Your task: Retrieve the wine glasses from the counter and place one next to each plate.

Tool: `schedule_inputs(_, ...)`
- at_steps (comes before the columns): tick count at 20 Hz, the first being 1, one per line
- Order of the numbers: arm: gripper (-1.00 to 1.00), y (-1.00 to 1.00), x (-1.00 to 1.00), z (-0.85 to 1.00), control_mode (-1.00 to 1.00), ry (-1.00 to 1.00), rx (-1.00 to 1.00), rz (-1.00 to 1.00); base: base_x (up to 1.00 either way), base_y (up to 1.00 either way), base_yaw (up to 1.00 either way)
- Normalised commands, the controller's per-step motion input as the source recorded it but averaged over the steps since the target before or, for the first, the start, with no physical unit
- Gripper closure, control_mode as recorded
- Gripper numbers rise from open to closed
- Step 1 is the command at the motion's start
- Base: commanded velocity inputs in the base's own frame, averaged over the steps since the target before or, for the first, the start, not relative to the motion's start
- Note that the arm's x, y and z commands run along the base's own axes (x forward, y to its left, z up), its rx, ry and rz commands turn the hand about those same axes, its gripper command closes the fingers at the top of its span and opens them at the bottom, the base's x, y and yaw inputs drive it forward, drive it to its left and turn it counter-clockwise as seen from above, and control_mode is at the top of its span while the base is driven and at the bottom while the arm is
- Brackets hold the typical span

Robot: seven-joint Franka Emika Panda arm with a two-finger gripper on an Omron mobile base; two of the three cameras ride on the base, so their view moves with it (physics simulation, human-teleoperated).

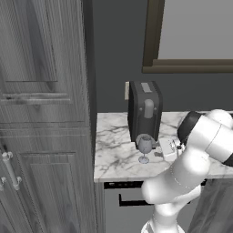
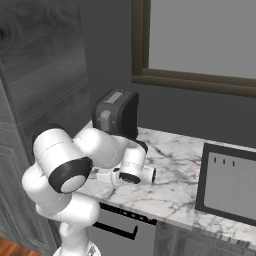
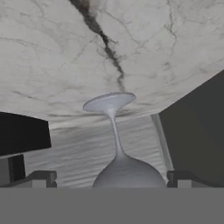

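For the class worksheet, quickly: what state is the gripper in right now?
Gripper: open, jaws either side of the wine glass bowl, not closed on it.

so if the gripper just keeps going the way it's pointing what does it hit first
Most likely the wine glass: in the hand view its bowl sits between the two open fingertips, so the gripper would meet the bowl first. Beyond it lies the tall grey cabinet wall, though depth is hard to judge.

A wine glass [image 1: 144, 148] is set upright on the counter [image 1: 113, 154], just in front of a coffee machine [image 1: 144, 110] placed at the far side. Tall cabinets [image 1: 43, 118] are found to the counter's left, a window [image 1: 195, 34] above and behind it. The glass's bowl [image 3: 129, 174] is flanked by the gripper [image 3: 111, 179] fingers.
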Motion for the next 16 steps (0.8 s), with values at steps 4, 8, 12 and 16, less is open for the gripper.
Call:
schedule_inputs(4, -1.00, 0.01, 0.17, -0.14, -1.00, 0.02, 0.00, 0.00, 0.00, 0.00, 0.00)
schedule_inputs(8, -1.00, 0.15, 0.07, -0.11, -1.00, 0.00, 0.00, 0.00, 0.00, 0.00, 0.00)
schedule_inputs(12, -1.00, 0.20, 0.04, -0.09, -1.00, 0.00, 0.00, 0.00, 0.00, 0.00, 0.00)
schedule_inputs(16, -1.00, 0.16, 0.00, -0.02, -1.00, 0.00, -0.02, 0.00, 0.00, 0.00, 0.00)
